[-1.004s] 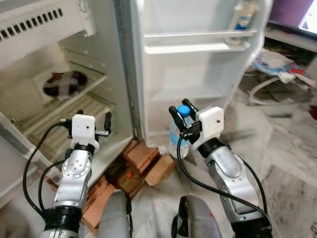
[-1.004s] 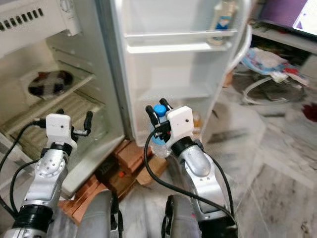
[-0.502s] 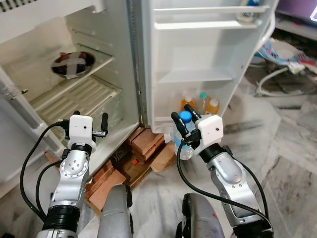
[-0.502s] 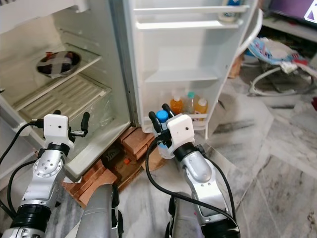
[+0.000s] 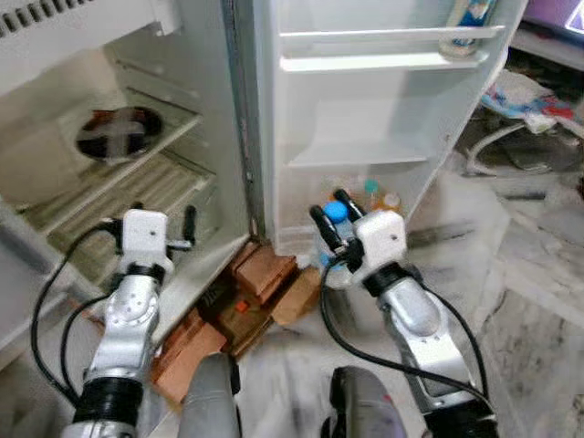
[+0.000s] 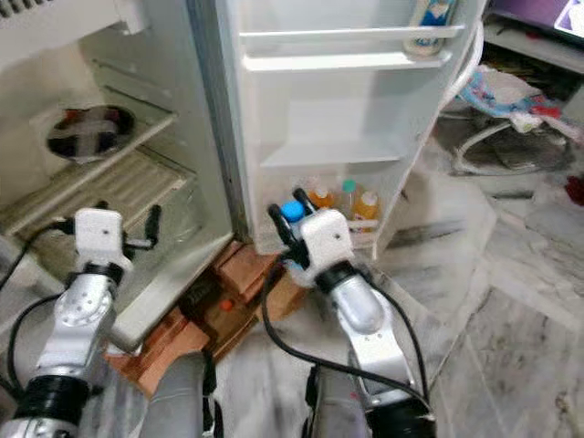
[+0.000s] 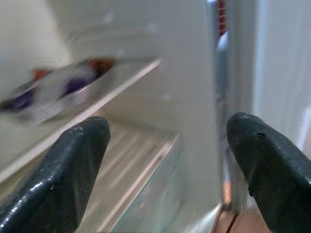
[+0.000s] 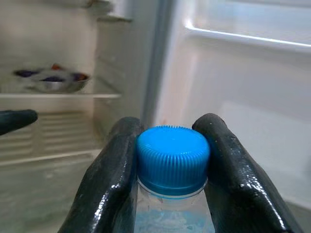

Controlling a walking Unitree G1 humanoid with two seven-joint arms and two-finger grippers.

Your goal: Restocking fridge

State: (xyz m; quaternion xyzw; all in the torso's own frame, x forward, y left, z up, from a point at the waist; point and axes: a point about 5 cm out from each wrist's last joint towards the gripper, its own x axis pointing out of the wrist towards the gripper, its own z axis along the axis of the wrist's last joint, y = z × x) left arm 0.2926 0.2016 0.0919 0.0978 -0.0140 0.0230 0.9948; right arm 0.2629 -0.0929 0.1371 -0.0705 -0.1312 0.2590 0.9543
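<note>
open fridge seen from the robot's head, its door swung wide. the right gripper pinches a water bottle just below its blue cap, one black finger on each side of the neck, holding it upright in front of the lowest door shelf, where several small bottles stand. the left gripper hovers before the main compartment with its fingers spread apart around nothing. a dark dish sits on an inner shelf. bricks lie under the fridge on the marble floor.
</note>
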